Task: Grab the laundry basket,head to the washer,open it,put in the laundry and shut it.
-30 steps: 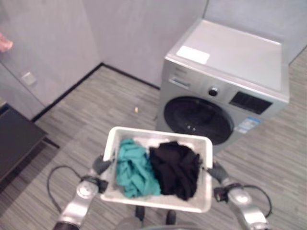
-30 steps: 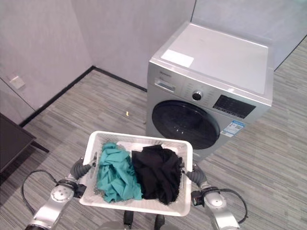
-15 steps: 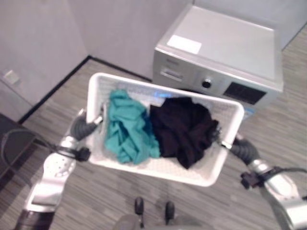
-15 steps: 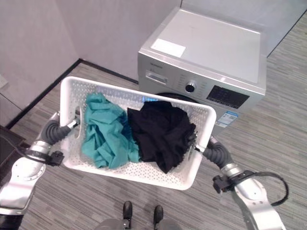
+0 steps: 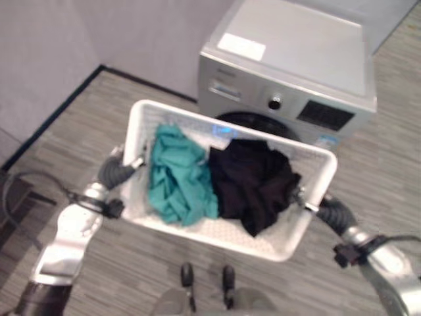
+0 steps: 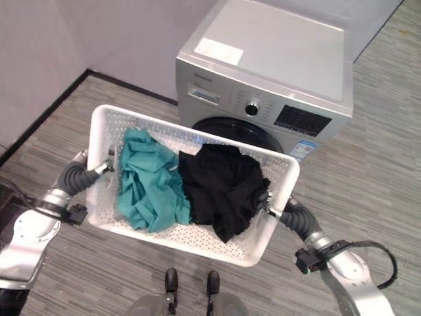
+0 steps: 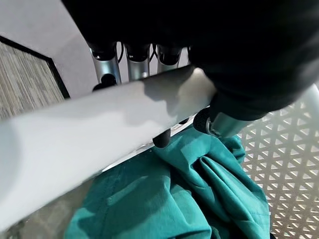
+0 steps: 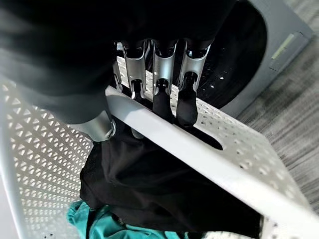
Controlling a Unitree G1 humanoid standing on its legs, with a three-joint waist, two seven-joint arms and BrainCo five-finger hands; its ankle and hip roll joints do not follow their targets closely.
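Note:
I carry a white perforated laundry basket [image 6: 125, 227] in front of me, held off the floor. My left hand [image 6: 80, 176] is curled round its left rim, and my right hand [image 6: 289, 214] is curled round the right rim; the wrist views show the fingers [image 8: 164, 97] hooked through the handle slot and the left fingers [image 7: 134, 62] over the rim. Inside lie a teal garment [image 6: 146, 181] on the left and a black garment [image 6: 223, 187] on the right. The silver front-loading washer [image 6: 276, 72] stands just beyond the basket, its dark round door [image 6: 227, 128] shut and partly hidden by the basket.
Grey walls with a black skirting board [image 6: 49, 108] run along the left and behind the washer. Striped grey floor [image 6: 375, 178] lies open to the right of the washer and below the basket.
The washer now sits closer and more centred as the camera moved toward it. The basket stays held in both hands, higher in view than earlier.

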